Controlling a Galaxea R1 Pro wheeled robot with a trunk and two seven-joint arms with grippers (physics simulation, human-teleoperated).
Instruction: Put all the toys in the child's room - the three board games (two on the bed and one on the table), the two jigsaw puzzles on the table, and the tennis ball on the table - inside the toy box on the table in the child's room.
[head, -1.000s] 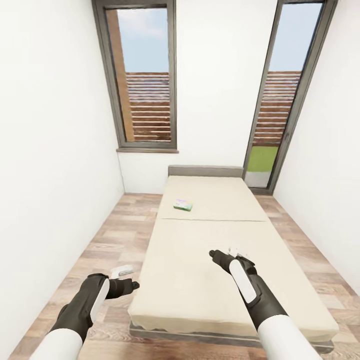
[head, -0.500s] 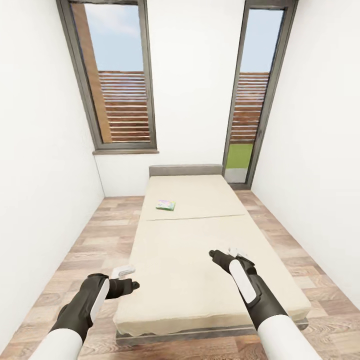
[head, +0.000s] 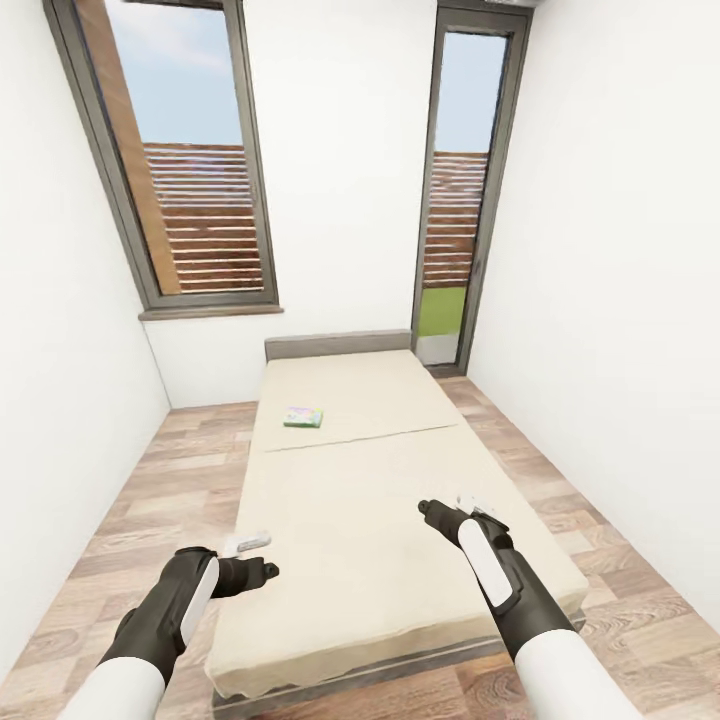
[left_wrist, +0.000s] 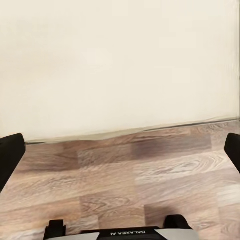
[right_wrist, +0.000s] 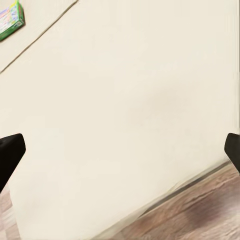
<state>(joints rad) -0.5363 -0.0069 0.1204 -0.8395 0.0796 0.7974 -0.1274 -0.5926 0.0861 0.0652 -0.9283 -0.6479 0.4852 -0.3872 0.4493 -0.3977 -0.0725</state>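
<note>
White walls and wood-plank floor (head: 120, 520) frame the child's room, seen from the foot of the bed (head: 370, 500).

At far left stands a tall dark-framed window (head: 180, 170) with slatted fencing outside. Below it, low in the head view, the left hand (head: 255, 560) hangs over the floor just beside the bed's near corner. Its wrist camera looks at planks and the pale side of the mattress, with the two dark fingertips (left_wrist: 10, 155) at opposite edges of the picture, so the fingers are spread apart and hold nothing.

Toward the middle, one board game (head: 303, 417), green-edged and pale, lies flat on the mattress near the headboard (head: 338, 345), a little left of the bed's centre line and just beyond the seam across the mattress. It is well apart from both hands. No second game is visible on the bed.

Further right, the right hand (head: 450, 512) hovers over the near half of the mattress. Its wrist view shows the bare beige cover and the board game in a far corner, the fingertips (right_wrist: 11, 150) wide apart and empty.

At far right a narrow glazed door (head: 455, 200) shows grass outside.

My judgement: the robot is on the approach to fetch this game. Next, the base likely needs to travel along the bed's side until the box is within reach, then a hand comes down over its edge.
</note>
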